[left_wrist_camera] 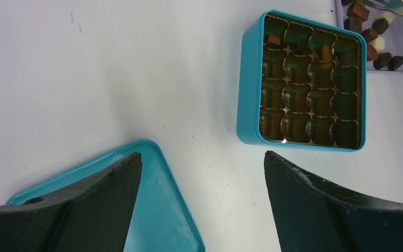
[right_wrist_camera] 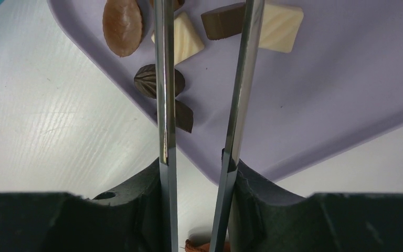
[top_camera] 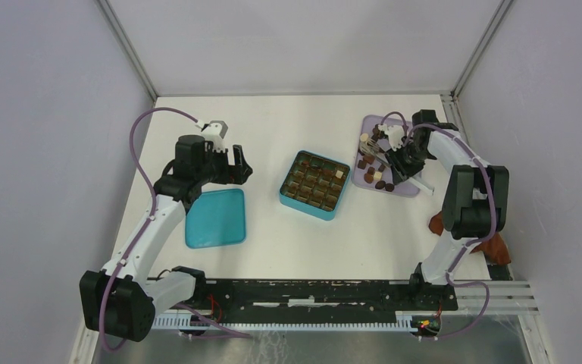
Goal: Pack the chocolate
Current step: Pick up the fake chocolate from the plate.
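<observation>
Right arm [top_camera: 466, 193] bends over the lavender tray [right_wrist_camera: 325, 100], right gripper [right_wrist_camera: 197, 170] clamping metal tongs [right_wrist_camera: 163, 94]; chocolates [right_wrist_camera: 122, 26] lie around the blades. Left gripper [left_wrist_camera: 202, 157] hangs spread wide by the teal lid [left_wrist_camera: 160, 215].

One square teal box [top_camera: 308, 206] with sixteen pockets, one flat teal lid [top_camera: 215, 218], one lavender tray [right_wrist_camera: 320, 94], one pair of metal tongs [right_wrist_camera: 240, 94], one reddish-brown cloth [top_camera: 492, 246]. The small chocolate pieces [right_wrist_camera: 122, 26] number roughly a dozen, too bunched to count exactly.

No writing, label, brand or number can be read anywhere. The teal box [left_wrist_camera: 249, 84], its lid [left_wrist_camera: 157, 210], the lilac tray [right_wrist_camera: 320, 105] and the tongs [right_wrist_camera: 164, 105] are plain (the chocolate [right_wrist_camera: 122, 26] shows only moulded ribs).
</observation>
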You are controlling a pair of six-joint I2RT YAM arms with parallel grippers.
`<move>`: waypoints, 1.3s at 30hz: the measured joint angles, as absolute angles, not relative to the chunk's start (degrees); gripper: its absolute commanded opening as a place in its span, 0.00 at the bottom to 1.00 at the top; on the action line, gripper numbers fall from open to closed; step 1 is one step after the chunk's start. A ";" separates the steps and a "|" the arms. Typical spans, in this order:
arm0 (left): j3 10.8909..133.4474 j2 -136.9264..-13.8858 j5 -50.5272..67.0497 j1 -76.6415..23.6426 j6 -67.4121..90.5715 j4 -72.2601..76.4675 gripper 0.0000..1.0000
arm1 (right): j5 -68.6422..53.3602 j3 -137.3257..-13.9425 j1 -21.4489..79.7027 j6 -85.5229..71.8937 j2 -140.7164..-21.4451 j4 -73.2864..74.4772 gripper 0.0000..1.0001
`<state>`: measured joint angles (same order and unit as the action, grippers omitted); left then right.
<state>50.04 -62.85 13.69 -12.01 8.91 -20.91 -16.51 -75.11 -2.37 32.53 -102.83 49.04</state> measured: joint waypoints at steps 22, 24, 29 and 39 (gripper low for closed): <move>50.04 -62.85 14.13 -12.01 8.88 -20.93 0.90 | -14.55 -77.03 -0.62 32.14 -106.06 49.04 0.21; 50.04 -62.85 14.13 -12.01 8.88 -20.93 0.90 | -14.41 -77.14 -0.62 32.12 -106.06 49.04 0.09; 50.02 -62.85 14.13 -12.01 8.88 -20.93 0.90 | -14.35 -77.17 -0.64 32.14 -106.04 48.99 0.00; 49.89 -62.85 14.26 -12.01 8.88 -20.91 0.90 | -15.14 -77.10 -1.96 32.14 -105.03 48.99 0.00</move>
<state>49.89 -62.85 14.26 -12.01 8.88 -20.91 -15.14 -77.10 -1.96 32.14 -105.03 48.99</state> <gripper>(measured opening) 0.901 0.362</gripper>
